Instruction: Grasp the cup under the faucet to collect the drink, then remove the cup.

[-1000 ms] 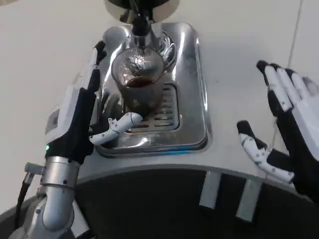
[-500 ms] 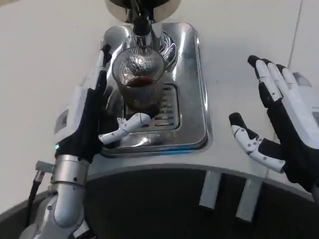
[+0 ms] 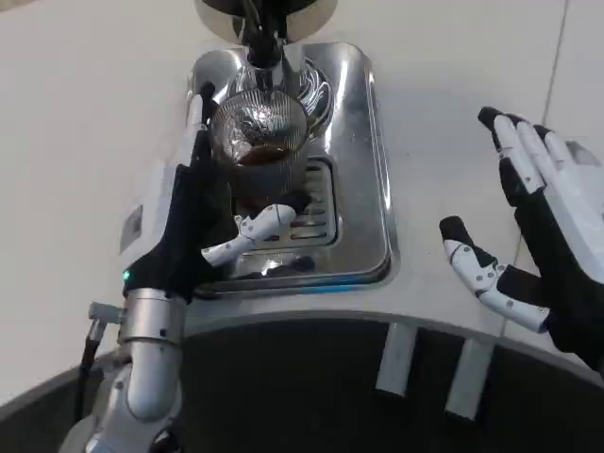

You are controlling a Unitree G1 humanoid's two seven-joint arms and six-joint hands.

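Head view: the ribbed glass cup (image 3: pixel 260 146), with dark drink in its bottom, stands on the steel drip tray (image 3: pixel 363 189) directly beneath the faucet (image 3: pixel 261 42). Left hand (image 3: pixel 203 222) wraps the cup's left side, fingers along the glass and thumb curved across its front at the base. Right hand (image 3: pixel 538 241) hovers well right of the tray, fingers spread apart, holding nothing.

Left hand (image 3: pixel 203 222): raised from the near edge of the worktop on its silver forearm, palm turned inward, fingers extended up and away, thumb reaching across to the right. Whether it grips anything cannot be determined. Right hand (image 3: pixel 538 245): over the right side of the worktop, fingers spread apart, thumb extended left, holding nothing.
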